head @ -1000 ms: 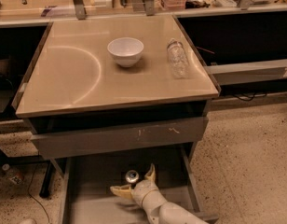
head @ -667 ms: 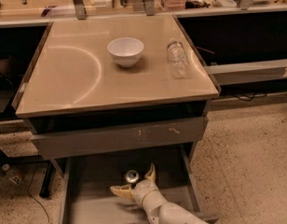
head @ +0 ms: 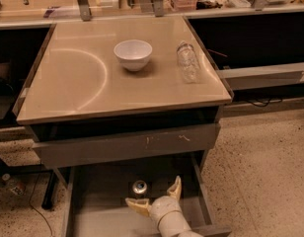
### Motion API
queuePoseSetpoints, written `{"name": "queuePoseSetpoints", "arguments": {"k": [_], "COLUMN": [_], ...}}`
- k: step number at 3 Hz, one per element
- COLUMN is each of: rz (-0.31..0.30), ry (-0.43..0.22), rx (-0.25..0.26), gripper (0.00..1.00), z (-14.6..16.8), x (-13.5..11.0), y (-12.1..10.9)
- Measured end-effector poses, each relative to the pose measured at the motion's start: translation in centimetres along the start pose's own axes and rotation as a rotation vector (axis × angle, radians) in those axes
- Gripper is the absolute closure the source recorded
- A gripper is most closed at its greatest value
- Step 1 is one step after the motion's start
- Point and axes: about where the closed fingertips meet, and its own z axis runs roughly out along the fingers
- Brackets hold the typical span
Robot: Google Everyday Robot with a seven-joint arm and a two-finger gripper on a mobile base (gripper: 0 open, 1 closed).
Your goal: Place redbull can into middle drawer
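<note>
One can (head: 139, 187) is standing upright on the open drawer's (head: 95, 217) floor, just at 11 o'clock of the gripper (head: 153, 191), which is hanging there with fingers gaping wide, gripping nothing.

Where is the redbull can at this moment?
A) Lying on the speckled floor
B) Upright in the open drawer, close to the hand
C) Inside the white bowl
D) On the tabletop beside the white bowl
B: the redbull can stands upright on the floor of the open drawer, with the hand low in the drawer next to it, open and not gripping it.
</note>
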Motion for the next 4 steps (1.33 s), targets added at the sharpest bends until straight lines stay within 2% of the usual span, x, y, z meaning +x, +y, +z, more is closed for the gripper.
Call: {"name": "queuePoseSetpoints", "arguments": {"k": [1, 2, 3, 4], "rz": [-0.057, -0.106, -0.106, -0.120], "ry": [-0.033, -0.056, -0.057, -0.096], "rx": [0.110, 0.122, 0.120, 0.254], "gripper": [0.00, 0.00, 0.00, 0.00], "z": [-6.8, -9.1, -9.1, -10.5], "x": [-5.3, -6.5, -6.4, -8.7], "y": [-0.2, 1.7, 1.8, -3.1]}}
